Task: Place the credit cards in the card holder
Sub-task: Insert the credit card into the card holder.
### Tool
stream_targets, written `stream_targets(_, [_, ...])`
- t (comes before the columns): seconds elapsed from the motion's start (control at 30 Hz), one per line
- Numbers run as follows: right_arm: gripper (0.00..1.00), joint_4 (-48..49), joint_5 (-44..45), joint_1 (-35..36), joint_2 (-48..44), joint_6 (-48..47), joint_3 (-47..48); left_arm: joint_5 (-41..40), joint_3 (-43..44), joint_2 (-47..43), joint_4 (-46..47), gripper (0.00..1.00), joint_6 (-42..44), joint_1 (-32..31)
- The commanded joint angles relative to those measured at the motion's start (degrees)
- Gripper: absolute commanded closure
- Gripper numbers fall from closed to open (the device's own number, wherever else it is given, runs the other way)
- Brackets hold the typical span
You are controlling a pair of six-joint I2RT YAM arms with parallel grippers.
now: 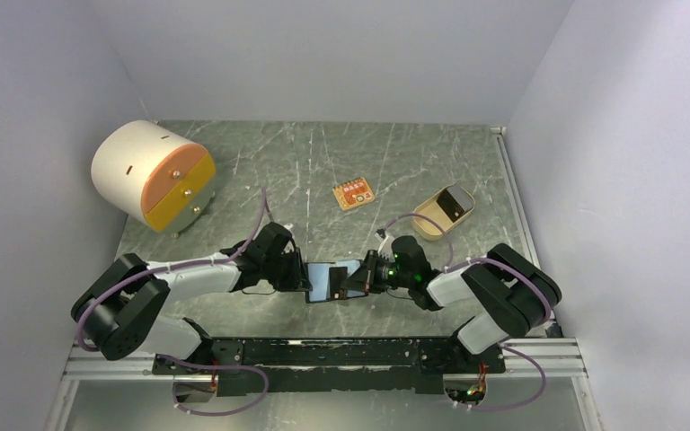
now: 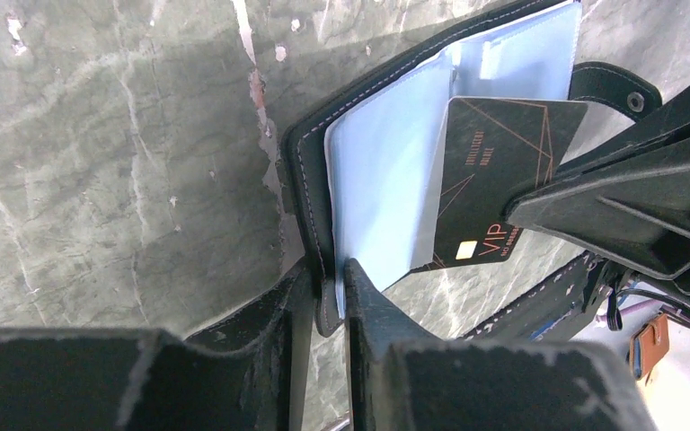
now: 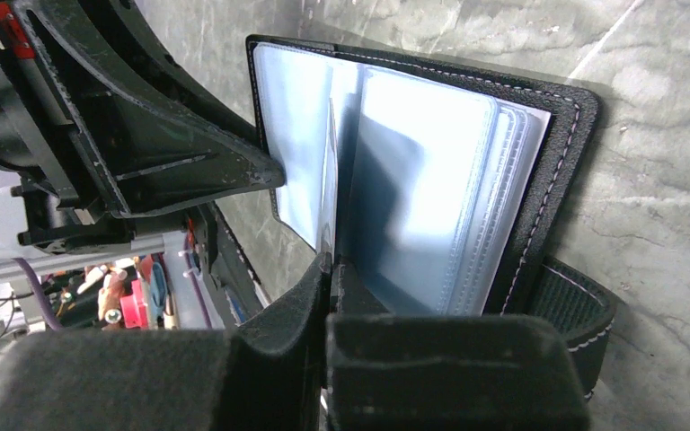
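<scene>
left gripper pinches the card holder edge, right gripper clamps a credit card; I worry the floppy pocket snags it and the holder pulls loose

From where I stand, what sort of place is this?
Probably a robot lab test cell: plain white walls box in a marbled table, and a left arm and right arm, bolted to a metal rail, handle a card holder.

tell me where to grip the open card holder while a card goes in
The black cover edge on the left of the card holder, pinched from the left, where the left gripper sits: it lies open and the card enters its pockets from the right.
</scene>
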Motion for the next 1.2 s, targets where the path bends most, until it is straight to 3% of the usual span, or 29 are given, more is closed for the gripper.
stream_targets(0.0, [1.00,-3.32,-1.30,0.34,1.87,-1.13,1.39,1.44,1.57,1.10,1.02,0.77,1.10,0.31])
stream_targets(0.27, [0.95,-3.02,-3.55,0.30,6.18,-2.15,4.51,2.89,0.99,0.89,2.92,0.76,0.51,0.28])
stream_targets(0.43, [0.77,-9.06,-0.72,0.36,4.13,-3.89,6.00,3.38,0.93,0.78,3.18,0.76,0.43,0.28])
stream_targets(0.67, [0.66,-17.11,3.47,0.30,0.50,-5.51,7.28,3.79,0.89,0.72,3.49,0.76,0.55,0.29])
stream_targets(1.17, [0.63,-23.22,7.53,1.76,-4.22,-6.29,7.65,4.84,0.88,0.64,4.63,0.76,-0.08,0.28])
